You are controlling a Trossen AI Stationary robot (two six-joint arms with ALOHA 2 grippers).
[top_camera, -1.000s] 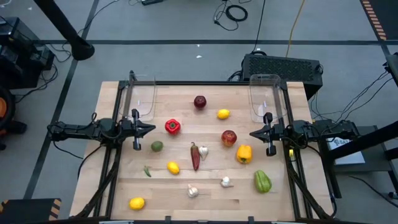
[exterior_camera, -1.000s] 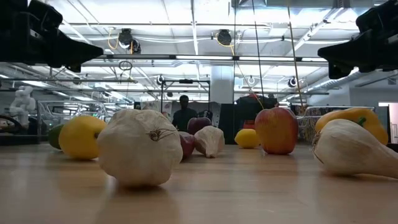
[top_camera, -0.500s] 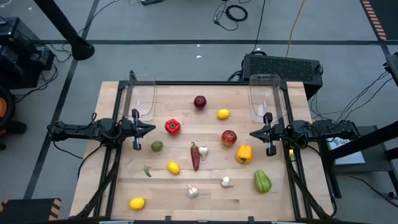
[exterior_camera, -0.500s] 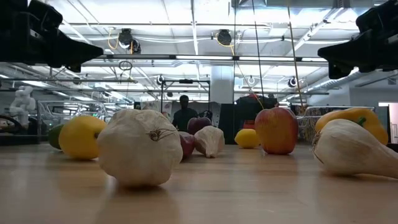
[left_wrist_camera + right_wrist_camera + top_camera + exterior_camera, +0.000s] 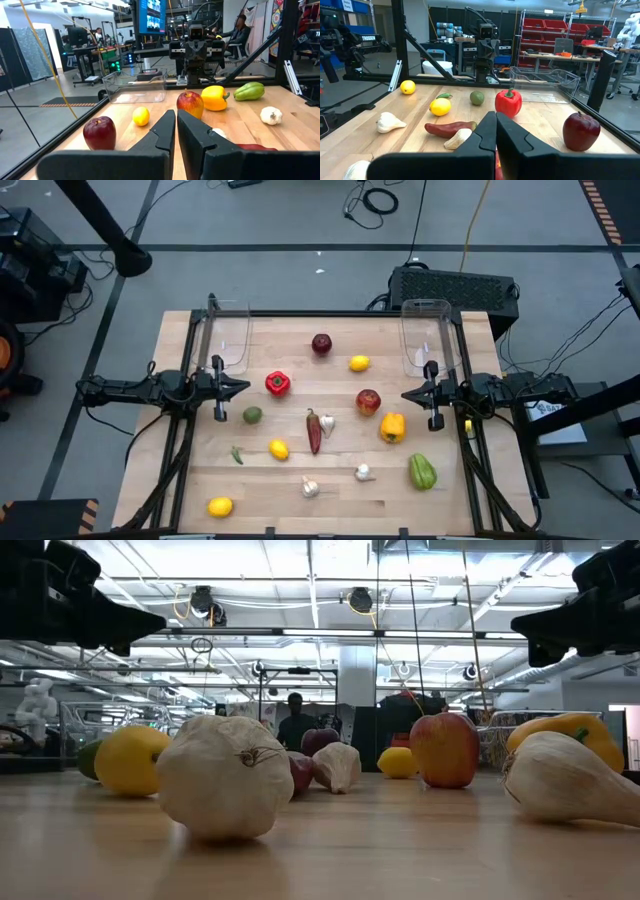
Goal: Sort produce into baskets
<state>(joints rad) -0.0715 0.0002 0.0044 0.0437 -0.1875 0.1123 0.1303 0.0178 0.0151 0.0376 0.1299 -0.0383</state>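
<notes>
L gripper (image 5: 243, 387), R gripper (image 5: 406, 394) shut, empty, facing inward over table (image 5: 340, 485).

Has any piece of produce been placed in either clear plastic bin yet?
No: in the high view the left clear plastic bin and the right clear plastic bin both hold nothing.

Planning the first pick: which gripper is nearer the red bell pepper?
Left. The left gripper sits just beside the red bell pepper; the right gripper is across the table.
</notes>
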